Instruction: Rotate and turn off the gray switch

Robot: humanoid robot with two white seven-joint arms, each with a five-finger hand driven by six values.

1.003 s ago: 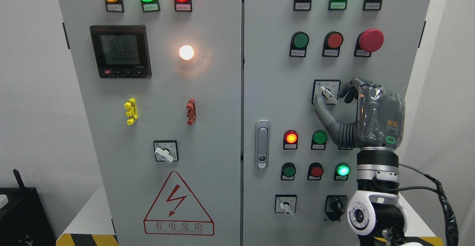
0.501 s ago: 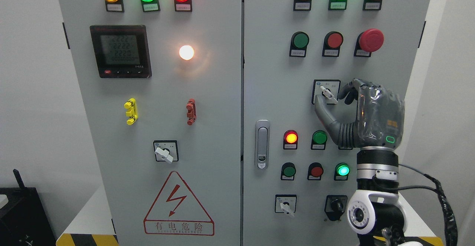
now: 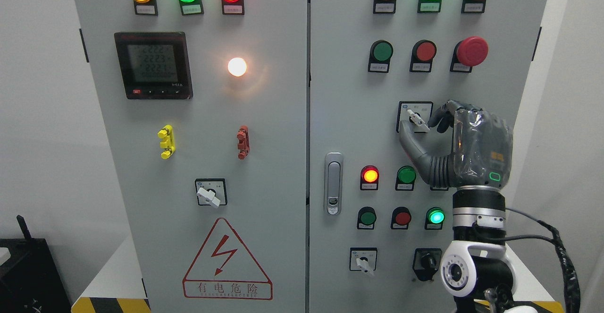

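Observation:
The gray rotary switch (image 3: 417, 119) sits on its black-framed plate on the right cabinet door, its white-gray handle slanting from upper left to lower right. My right hand (image 3: 420, 123) rises from the lower right and is curled around it. The thumb (image 3: 406, 136) presses in from the lower left and the fingertips (image 3: 439, 118) meet the handle's lower right end. The palm hides the panel to the right of the switch. No left arm shows.
Similar gray switches sit at the lower left door (image 3: 210, 193) and bottom right door (image 3: 363, 260), next to a black knob (image 3: 427, 261). Lit lamps and push buttons surround the hand; a red mushroom button (image 3: 472, 51) is above. A door latch (image 3: 333, 183) is left.
My right hand has edged a few pixels left toward the switch. The handle's slant looks the same as before.

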